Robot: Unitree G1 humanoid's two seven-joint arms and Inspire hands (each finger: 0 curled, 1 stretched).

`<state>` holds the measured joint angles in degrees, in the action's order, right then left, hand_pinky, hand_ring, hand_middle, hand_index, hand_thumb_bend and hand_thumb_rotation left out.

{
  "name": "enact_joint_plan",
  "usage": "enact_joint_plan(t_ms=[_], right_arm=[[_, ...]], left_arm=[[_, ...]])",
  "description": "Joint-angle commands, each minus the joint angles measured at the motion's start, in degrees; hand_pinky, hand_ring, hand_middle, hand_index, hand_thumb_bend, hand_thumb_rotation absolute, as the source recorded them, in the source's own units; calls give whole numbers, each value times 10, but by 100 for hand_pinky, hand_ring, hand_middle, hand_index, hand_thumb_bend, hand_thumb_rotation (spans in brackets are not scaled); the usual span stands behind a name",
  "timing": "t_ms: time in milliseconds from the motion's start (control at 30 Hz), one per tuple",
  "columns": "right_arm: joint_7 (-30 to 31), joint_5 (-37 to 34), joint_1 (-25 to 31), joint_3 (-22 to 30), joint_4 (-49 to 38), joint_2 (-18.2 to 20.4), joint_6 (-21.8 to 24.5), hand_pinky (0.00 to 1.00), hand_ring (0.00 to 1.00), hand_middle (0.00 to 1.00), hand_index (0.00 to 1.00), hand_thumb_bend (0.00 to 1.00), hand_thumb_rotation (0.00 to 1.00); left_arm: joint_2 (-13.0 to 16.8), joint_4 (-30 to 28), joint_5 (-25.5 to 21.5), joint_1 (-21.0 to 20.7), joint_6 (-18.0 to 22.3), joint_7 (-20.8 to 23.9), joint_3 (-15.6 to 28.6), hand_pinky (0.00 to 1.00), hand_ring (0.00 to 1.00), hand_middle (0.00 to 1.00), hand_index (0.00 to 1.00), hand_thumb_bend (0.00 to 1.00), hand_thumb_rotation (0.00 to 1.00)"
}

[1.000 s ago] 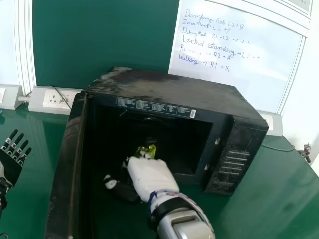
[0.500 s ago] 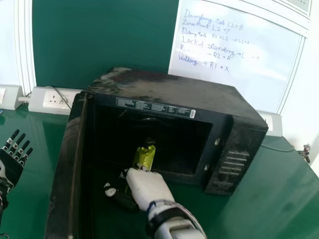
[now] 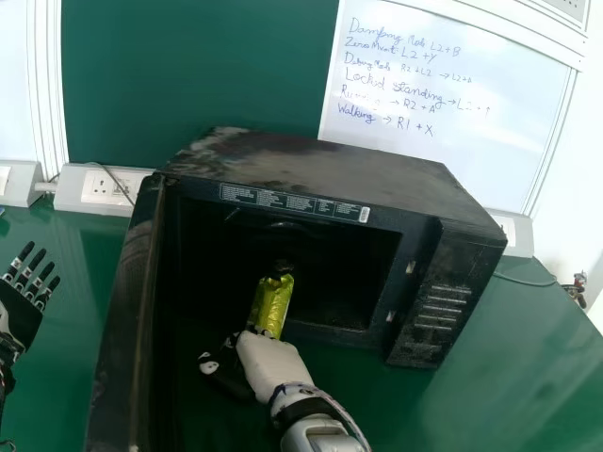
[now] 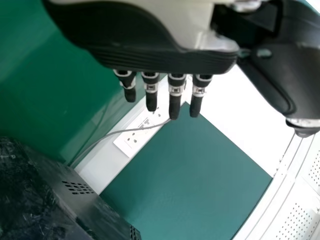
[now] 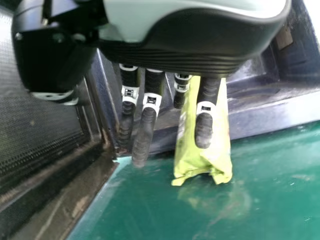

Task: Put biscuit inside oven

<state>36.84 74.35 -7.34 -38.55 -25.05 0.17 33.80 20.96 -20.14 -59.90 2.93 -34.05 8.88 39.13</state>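
The yellow-green biscuit packet (image 3: 271, 306) lies at the oven's mouth in the head view, its far end within the opening of the black oven (image 3: 330, 174). My right hand (image 3: 268, 365) is at its near end, thumb out to the left. In the right wrist view, the packet (image 5: 202, 145) sticks out past the oven's front edge. One finger of my right hand (image 5: 145, 120) lies over it; the others extend beside it, not curled round it. My left hand (image 3: 21, 315) is open at the left edge, and in the left wrist view my left hand (image 4: 175, 95) has straight fingers.
The oven door (image 3: 127, 320) stands open on the left, between my two hands. Green table (image 3: 480, 377) surrounds the oven. Behind are wall sockets (image 3: 108, 186) with a cable, and a whiteboard (image 3: 443, 141) with writing.
My right hand has drawn back from the oven along the packet, uncovering more of it. The packet's far end has stayed nearly in place. My left hand has hardly moved.
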Motion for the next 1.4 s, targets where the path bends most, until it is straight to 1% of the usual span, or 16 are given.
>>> enact_joint_plan(t_ms=[0,33,200,267,433,633,700,800,833,900,1033,1067,1167,1267,1300,1367], right_arm=[[-11,-6,30,-24,14,44,8,16,25,38,60,49,51],[-13,-9,28,-22,18,43,10,18,28,41,62,48,58],[-24,-16,13,-12,40,40,16,21,30,44,65,46,62],[-28,-18,7,-9,48,38,18,21,31,44,65,46,60],[-45,-29,-8,-1,74,35,19,18,27,38,64,46,55],[-81,-59,-15,6,101,31,13,24,33,43,64,47,52],[-89,-68,-19,8,107,28,10,30,37,46,64,47,53],[-96,-81,-29,12,115,25,10,52,54,56,64,48,55],[-98,-83,-33,13,117,23,10,57,58,59,65,47,56],[-100,-85,-41,14,122,20,11,60,60,61,66,47,56],[-96,-82,-56,16,130,12,15,61,61,61,67,47,62],[-97,-80,-59,16,130,10,15,62,63,63,67,47,62],[-95,-69,-68,16,132,9,23,65,68,66,66,49,62],[-107,-74,-69,24,131,15,30,65,68,66,65,52,59],[-105,-73,-71,26,132,15,33,66,69,67,65,53,55],[-105,-73,-75,29,131,12,32,66,70,67,65,53,57]], left_arm=[[-3,-4,-7,-3,-1,1,-3,100,99,96,95,49,23],[-4,-2,-9,-5,-2,2,-3,100,100,96,95,49,24],[-6,-9,-10,-7,-4,16,-4,100,100,97,96,50,24],[-6,-10,-10,-7,-2,15,-5,100,100,97,96,49,24],[-6,-9,-12,-5,0,11,-5,100,100,98,97,48,24],[-4,-7,-14,-3,2,9,-4,100,100,99,97,49,24],[-5,-10,-15,-3,1,12,-5,100,100,100,97,50,23],[-5,-14,-10,-2,2,13,-6,100,100,100,98,48,24],[-5,-13,-11,-3,2,14,-6,100,100,99,98,49,24],[-5,-12,-13,-2,2,12,-5,100,100,100,99,49,24],[-4,-10,-16,-1,1,11,-3,100,100,100,100,50,23],[-3,-10,-16,-1,0,10,-3,100,100,100,100,51,22],[-2,-9,-18,1,0,8,-2,100,100,100,100,51,22],[-2,-8,-15,2,3,5,-2,100,100,100,100,51,22],[-2,-8,-14,2,4,5,-2,100,100,100,100,50,21],[-1,-7,-11,2,4,4,-3,100,100,100,100,50,22]])
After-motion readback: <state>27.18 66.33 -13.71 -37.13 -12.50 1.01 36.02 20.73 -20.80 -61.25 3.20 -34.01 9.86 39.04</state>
